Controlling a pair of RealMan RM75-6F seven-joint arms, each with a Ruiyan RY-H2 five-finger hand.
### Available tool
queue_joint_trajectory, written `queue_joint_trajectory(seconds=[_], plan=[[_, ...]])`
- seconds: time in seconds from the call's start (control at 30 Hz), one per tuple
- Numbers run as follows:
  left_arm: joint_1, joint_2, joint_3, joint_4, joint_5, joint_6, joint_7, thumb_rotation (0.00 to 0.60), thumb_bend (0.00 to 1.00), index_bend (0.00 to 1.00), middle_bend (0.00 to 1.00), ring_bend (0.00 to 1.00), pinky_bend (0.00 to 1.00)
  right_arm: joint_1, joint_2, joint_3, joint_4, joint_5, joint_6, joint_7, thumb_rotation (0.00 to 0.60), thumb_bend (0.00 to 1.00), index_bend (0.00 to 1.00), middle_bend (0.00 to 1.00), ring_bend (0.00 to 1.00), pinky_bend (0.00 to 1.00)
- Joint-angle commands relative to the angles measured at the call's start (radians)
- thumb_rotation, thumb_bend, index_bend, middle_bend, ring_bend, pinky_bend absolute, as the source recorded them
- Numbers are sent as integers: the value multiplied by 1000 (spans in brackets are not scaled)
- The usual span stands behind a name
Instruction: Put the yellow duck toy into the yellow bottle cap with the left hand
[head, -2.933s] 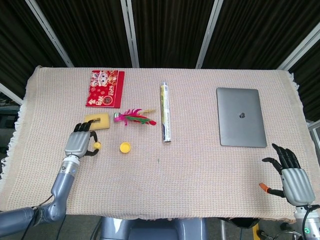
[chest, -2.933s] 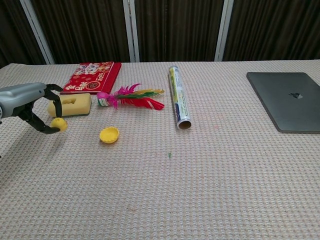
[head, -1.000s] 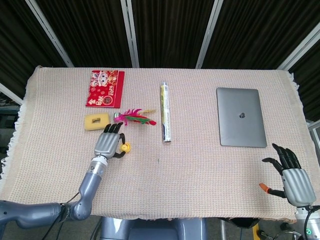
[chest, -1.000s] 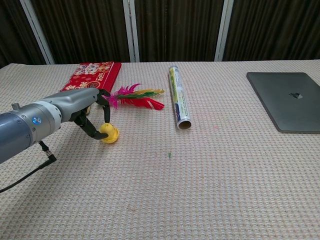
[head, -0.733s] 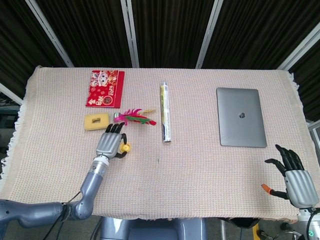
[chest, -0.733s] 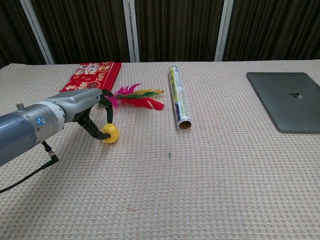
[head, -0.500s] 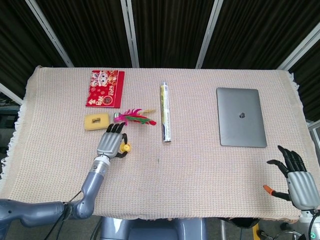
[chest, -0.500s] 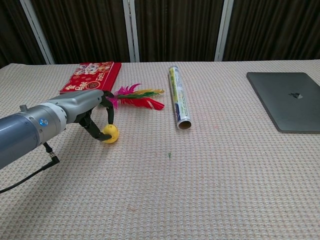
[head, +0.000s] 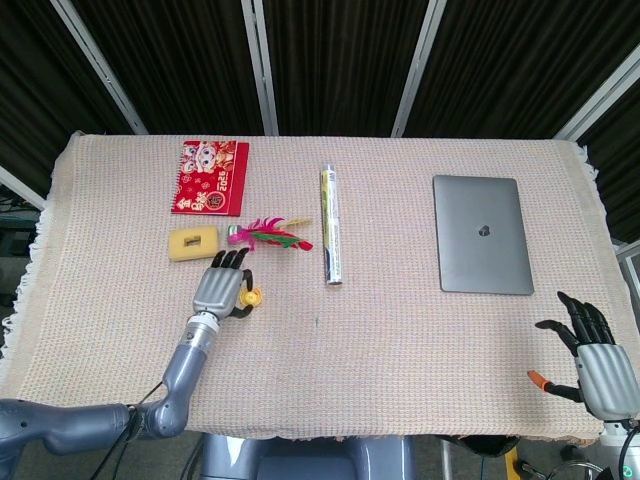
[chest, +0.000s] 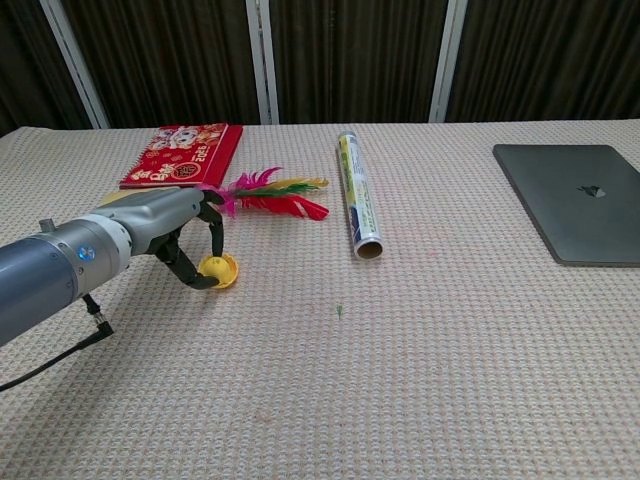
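The yellow duck toy (chest: 212, 265) is a small round yellow shape sitting low in the yellow bottle cap (chest: 231, 271), left of the table's middle. My left hand (chest: 170, 235) lies beside them on the left. Its thumb and a curled finger still close around the duck from below and above. In the head view the same left hand (head: 222, 289) sits just left of the duck, and the duck and cap (head: 251, 296) merge into one yellow blob. My right hand (head: 598, 362) hovers at the table's near right corner, fingers spread, holding nothing.
A yellow sponge block (head: 192, 243) and a red booklet (head: 211, 177) lie behind the left hand. A feathered shuttlecock (head: 268, 236) lies just beyond the cap. A foil roll (head: 331, 225) lies mid-table and a closed laptop (head: 481, 234) on the right.
The left hand carried the duck rightward from beside the sponge to the cap and has lowered it into the cap. The right hand drifted slightly toward the near edge.
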Motion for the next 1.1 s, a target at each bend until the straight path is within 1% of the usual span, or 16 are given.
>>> queue_joint_trajectory(seconds=[0.03, 0.5, 1.1], plan=[[2, 3, -1, 2, 0, 1, -2, 600, 317, 548, 24, 43, 0, 1, 0, 0, -1, 1, -3, 0, 600, 20, 315, 8, 0, 0], [20, 24, 3, 0, 5, 8, -16, 600, 317, 536, 24, 43, 0, 3, 1, 2, -4, 2, -8, -1, 600, 20, 316, 8, 0, 0], [10, -9, -6, 26, 26, 14, -16, 600, 315, 534, 25, 45, 0, 4, 1, 3, -2, 1, -10, 6, 600, 20, 316, 8, 0, 0]])
